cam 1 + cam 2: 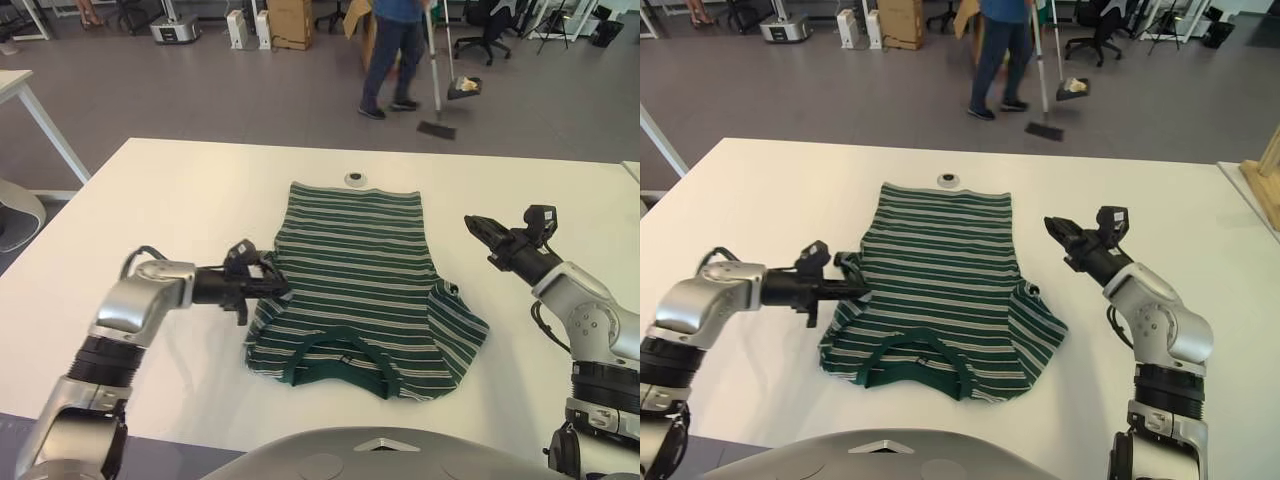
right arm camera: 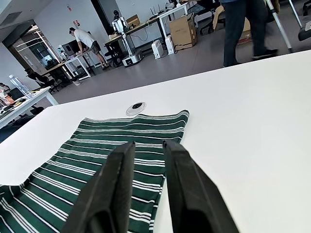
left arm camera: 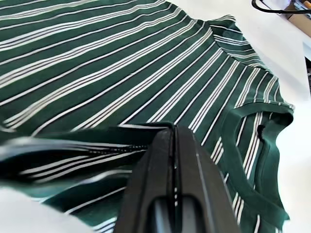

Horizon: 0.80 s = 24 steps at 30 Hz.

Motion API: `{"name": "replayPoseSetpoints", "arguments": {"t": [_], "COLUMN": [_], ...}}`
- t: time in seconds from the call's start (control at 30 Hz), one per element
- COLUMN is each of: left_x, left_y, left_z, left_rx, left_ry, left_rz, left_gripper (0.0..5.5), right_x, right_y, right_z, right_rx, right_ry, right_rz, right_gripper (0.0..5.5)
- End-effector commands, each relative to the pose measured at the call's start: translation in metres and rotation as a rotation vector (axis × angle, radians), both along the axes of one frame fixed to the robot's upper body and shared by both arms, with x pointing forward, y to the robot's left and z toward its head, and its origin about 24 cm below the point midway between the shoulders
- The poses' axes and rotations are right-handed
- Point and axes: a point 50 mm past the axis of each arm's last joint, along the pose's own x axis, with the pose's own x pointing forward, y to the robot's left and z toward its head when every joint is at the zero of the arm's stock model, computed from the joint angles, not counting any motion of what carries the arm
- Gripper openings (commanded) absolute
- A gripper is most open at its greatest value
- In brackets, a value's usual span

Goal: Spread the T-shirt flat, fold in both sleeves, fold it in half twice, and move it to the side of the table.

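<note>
White table (image 1: 170,200) takes the near ground, grey floor (image 1: 200,90) behind it. Far left is a 2nd white table (image 1: 15,88); at the back are cardboard boxes (image 1: 290,22) and, further right, a black office chair (image 1: 487,25). Left gripper (image 1: 282,286) sits low over the table at the T-shirt's left edge, fingers (image 3: 150,184) pressed together w/ a fold of striped cloth pinched btw them, that fold raised a bit off the rest. T-shirt (image 1: 355,255), green w/ white stripes, lies mid-table w/ collar (image 1: 335,365) toward the robot and hem toward the far edge, body mostly flat. Its left side looks narrowed where the cloth is gathered at the gripper; right sleeve (image 1: 462,322) sticks out at the near right, a bit rumpled. Small round disc (image 1: 356,179) lies on the table just beyond the hem; can't tell if it touches the cloth. Right gripper (image 1: 472,223) hangs above bare table to the right of the shirt, apart from it, fingers (image 2: 114,184) w/ only a narrow gap and nothing btw them, tips pointing toward the shirt's right edge.
</note>
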Motion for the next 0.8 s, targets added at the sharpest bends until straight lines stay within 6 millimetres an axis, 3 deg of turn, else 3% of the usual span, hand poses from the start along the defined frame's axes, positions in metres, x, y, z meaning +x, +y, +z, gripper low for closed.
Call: {"name": "replayPoseSetpoints", "arguments": {"t": [0.03,0.1,0.2,0.27,0.37,0.43,0.47,0.53,0.6,0.7,0.8], "left_x": [-0.017,-0.021,-0.020,-0.003,0.018,0.029,0.032,0.031,0.025,0.021,0.021], "left_y": [-0.013,-0.013,-0.014,-0.021,-0.024,-0.006,0.009,0.032,0.042,0.045,0.042], "left_z": [-0.019,-0.028,-0.031,-0.010,0.042,0.070,0.075,0.072,0.061,0.045,0.041], "left_rx": [0.052,0.105,0.125,-0.038,-0.411,-0.593,-0.603,-0.551,-0.513,-0.489,-0.483], "left_ry": [0.051,0.068,0.049,-0.021,-0.082,-0.121,-0.140,-0.164,-0.150,-0.127,-0.125], "left_rz": [-0.039,-0.030,0.023,0.117,0.245,0.376,0.444,0.546,0.608,0.670,0.675], "left_gripper": [0.01,0.01,0.49,0.72,0.72,0.72,0.72,0.72,0.72,0.72,0.78], "right_x": [0.002,0.001,0.001,-0.003,-0.017,-0.036,-0.050,-0.071,-0.086,-0.098,-0.100], "right_y": [0.000,0.000,-0.001,0.000,-0.005,-0.018,-0.027,-0.041,-0.048,-0.056,-0.056], "right_z": [0.000,0.001,0.001,-0.002,-0.006,-0.008,-0.008,-0.002,0.001,-0.006,-0.023], "right_rx": [0.006,0.006,0.009,0.010,0.000,-0.011,-0.017,-0.007,-0.004,-0.011,-0.007], "right_ry": [-0.002,-0.004,-0.005,0.005,0.056,0.140,0.207,0.309,0.394,0.486,0.509], "right_rz": [-0.002,-0.009,-0.016,-0.009,0.024,0.089,0.142,0.240,0.321,0.352,0.321], "right_gripper": [1.10,1.10,1.10,1.10,1.10,1.10,1.10,1.10,1.10,1.10,1.27]}}
